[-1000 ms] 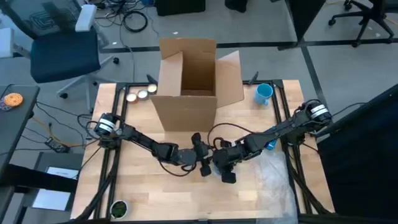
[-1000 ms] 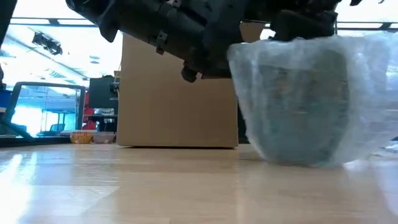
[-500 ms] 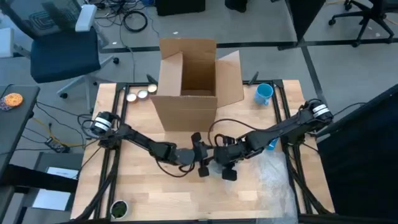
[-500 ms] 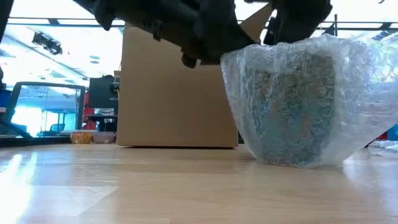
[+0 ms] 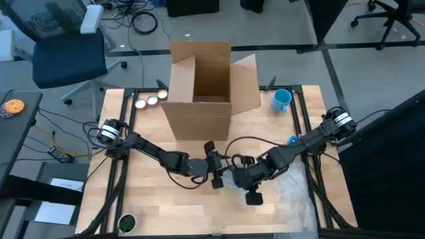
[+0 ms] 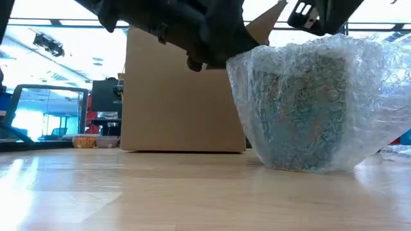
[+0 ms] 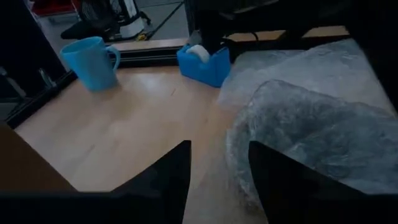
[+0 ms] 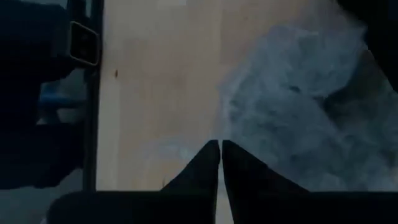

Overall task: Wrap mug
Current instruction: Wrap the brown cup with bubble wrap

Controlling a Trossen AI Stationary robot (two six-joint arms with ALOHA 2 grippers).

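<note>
The mug (image 6: 302, 109) stands on the table inside a bundle of clear bubble wrap (image 7: 311, 137), whose loose top edge stands up around it. In the high view both grippers hide it. My left gripper (image 7: 217, 149) is open, level at the bundle's left side, with one finger (image 7: 273, 174) right against the wrap. My right gripper (image 8: 219, 146) is shut above and to the near right of the bundle (image 8: 298, 106); nothing shows between its fingers. My left gripper comes level from the table's left, and one finger (image 7: 273, 174) lies beside the bundle's upper left wall (image 6: 234, 61). Whether it touches the wrap, I cannot tell.
An open cardboard box (image 5: 202, 86) stands at the far middle. A bare blue mug (image 5: 281, 99) and a blue tape dispenser (image 7: 204, 62) sit at the far right. More bubble wrap (image 5: 295, 189) lies on the table's near right. Small round objects (image 5: 151, 101) sit at the far left.
My right gripper has risen off the top of the wrapped bundle and gone toward the table's near edge and a little to the right. The wrap's top, pressed flat before, has sprung up and spread wider. The mug has stayed in place.
</note>
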